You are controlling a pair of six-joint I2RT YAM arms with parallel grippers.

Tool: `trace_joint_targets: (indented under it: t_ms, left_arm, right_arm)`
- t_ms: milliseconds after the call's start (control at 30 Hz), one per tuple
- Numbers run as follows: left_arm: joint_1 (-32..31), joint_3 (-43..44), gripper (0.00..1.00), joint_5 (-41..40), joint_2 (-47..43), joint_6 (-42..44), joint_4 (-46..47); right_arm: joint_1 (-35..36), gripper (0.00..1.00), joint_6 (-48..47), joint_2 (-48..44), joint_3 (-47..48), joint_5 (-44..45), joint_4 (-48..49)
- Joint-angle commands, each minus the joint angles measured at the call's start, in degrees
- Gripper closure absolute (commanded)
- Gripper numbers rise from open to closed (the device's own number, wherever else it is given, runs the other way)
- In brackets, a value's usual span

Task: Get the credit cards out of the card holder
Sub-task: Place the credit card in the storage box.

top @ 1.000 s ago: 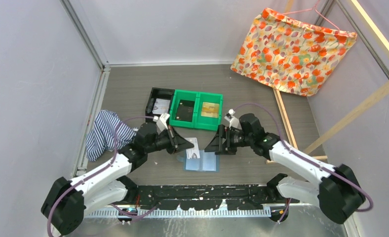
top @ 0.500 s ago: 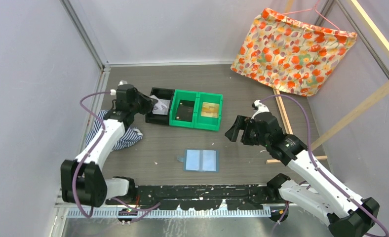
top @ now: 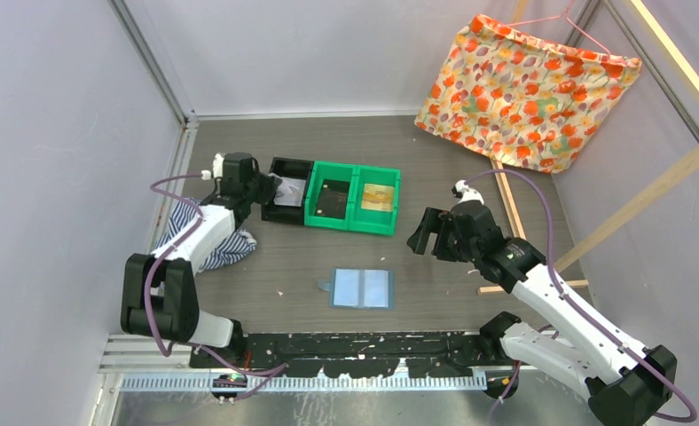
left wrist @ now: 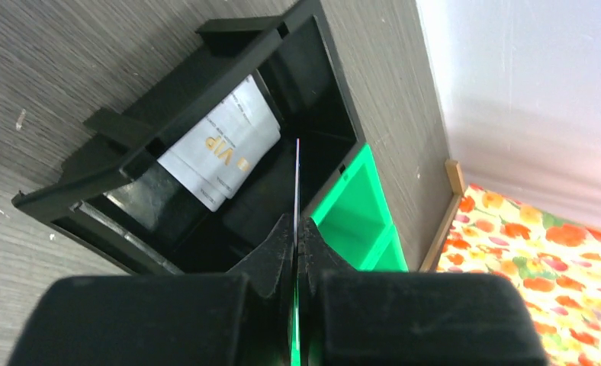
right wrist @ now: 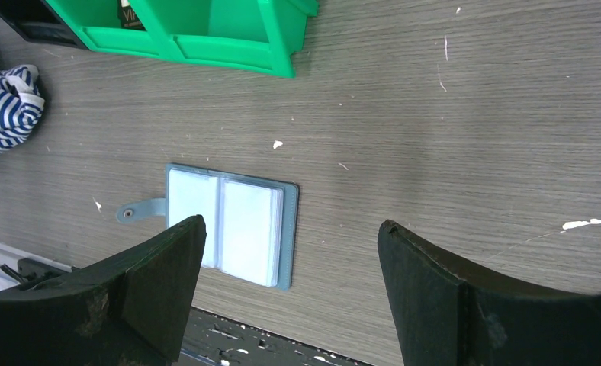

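Grey table [top: 435,160]: left pincer [left wrist: 296,229] pinches credit card [left wrist: 296,179] over black bin [left wrist: 324,69]; right pincer [right wrist: 290,229] gapes wide.

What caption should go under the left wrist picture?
Left gripper pinches a credit card edge-on over the black bin.

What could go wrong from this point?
The left gripper pinches a thin card edge-on above the black bin, close to the green bin. Released there, it might catch on the wall between the bins, or stand leaning instead of lying flat by the VIP card.
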Motion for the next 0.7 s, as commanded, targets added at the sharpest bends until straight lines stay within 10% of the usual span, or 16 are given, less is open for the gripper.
trace_joint_targets:
  t_ms: [0,667]
  left_arm:
    - [-0.13,2.68,0.99,-2.29,4.55,-2.38,4.69]
    - [-4.52,5.97,1.0,-14.44,10.7,-5.75,1.79]
  right_arm:
    - [-0.1,0.13,0.61,-0.28,0.95,0.81,1.57]
    - [-0.12,0.13,0.49,-1.34,0.08,-0.38,1.14]
